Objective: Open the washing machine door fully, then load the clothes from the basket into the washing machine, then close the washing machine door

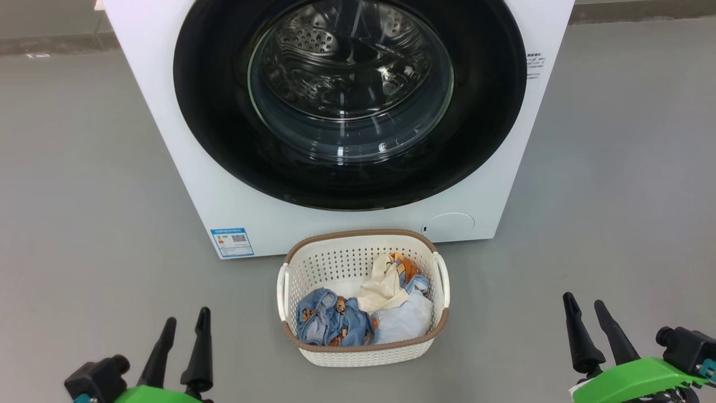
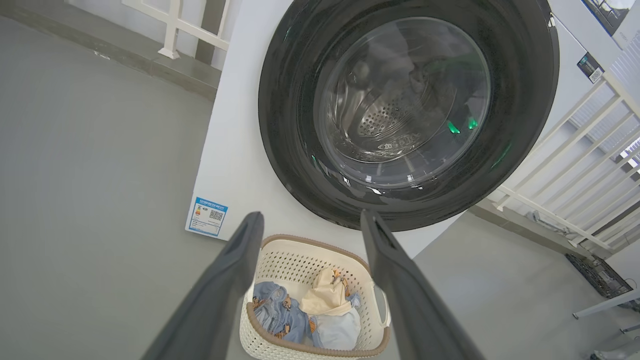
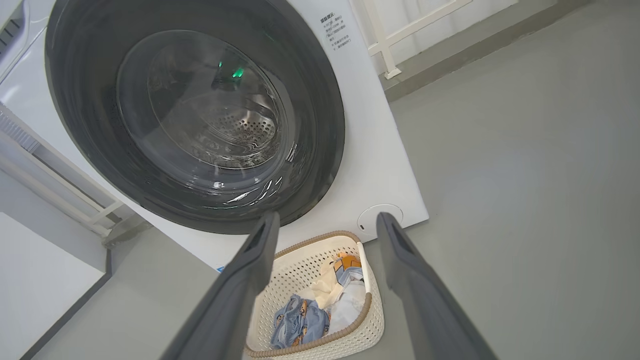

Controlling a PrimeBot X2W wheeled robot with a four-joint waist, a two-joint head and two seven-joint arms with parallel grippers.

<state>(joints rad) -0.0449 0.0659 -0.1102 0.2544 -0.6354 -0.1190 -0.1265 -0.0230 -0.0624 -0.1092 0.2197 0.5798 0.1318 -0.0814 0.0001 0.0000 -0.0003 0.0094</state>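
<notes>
Two grippers: the left gripper (image 1: 187, 315) and the right gripper (image 1: 583, 299) are hanging above the grey floor (image 1: 84, 196), well back from the machine, one on each side of the basket.
Left gripper: its two dark fingers are standing a little apart and are gripping nothing; in the left wrist view they are framing the basket.
Right gripper: its fingers are likewise parted and are carrying nothing, well apart from the basket.
Washing machine (image 1: 184, 184): it is standing on the floor facing the robot, with a blue label (image 1: 231, 242) at its lower left and a round flap (image 1: 447, 225) at its lower right.
Washing machine door (image 1: 349, 84): it is lying closed against the front, its glass showing the perforated steel drum (image 1: 313, 39) behind.
Basket (image 1: 358, 232): it is sitting on the floor just in front of the machine, below the door.
Clothes (image 1: 363, 313): they are lying in the basket's near half, the blue bear-print piece at left, the cream piece draping over the pale one at right, an orange bit peeking out behind.
</notes>
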